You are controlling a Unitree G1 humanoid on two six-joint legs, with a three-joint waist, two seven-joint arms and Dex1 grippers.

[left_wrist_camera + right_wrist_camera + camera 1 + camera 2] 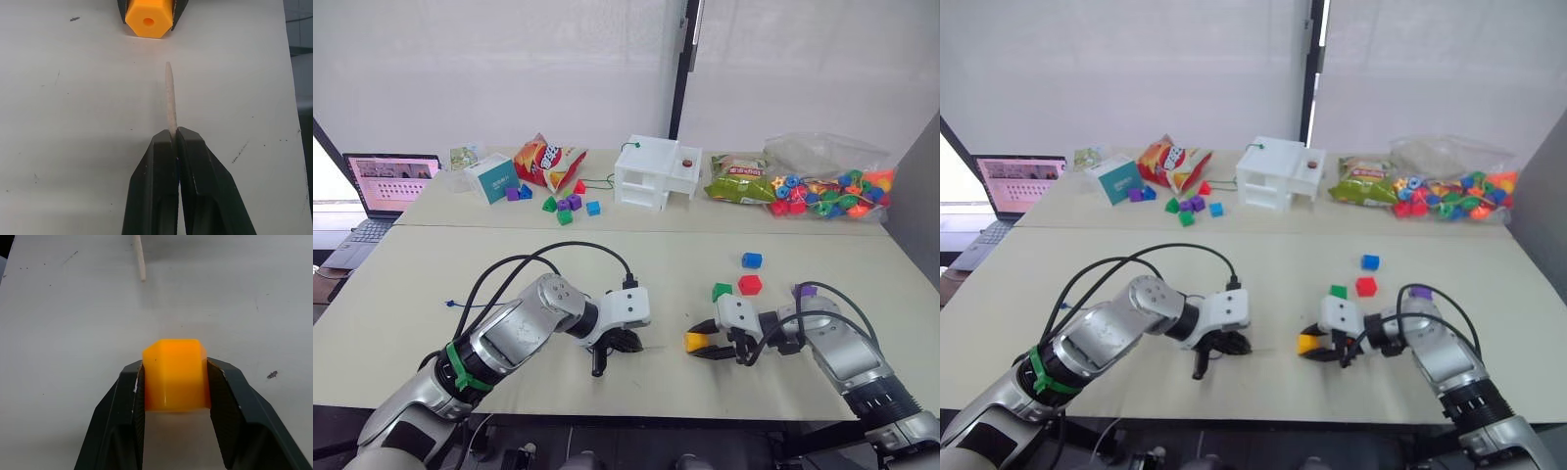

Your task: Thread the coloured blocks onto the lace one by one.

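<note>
Pale table (pixel 431 294), green (pixel 722 291), red (pixel 750 284), blue (pixel 752 259), purple (pixel 806 290) blocks lying on it

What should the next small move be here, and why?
Probably ease the left gripper forward so the pale lace tip enters the hole in the yellow-orange block. The right gripper holds that block with its hole facing the tip, the tip stops short of it and looks roughly in line, and no block is on the lace yet.
</note>
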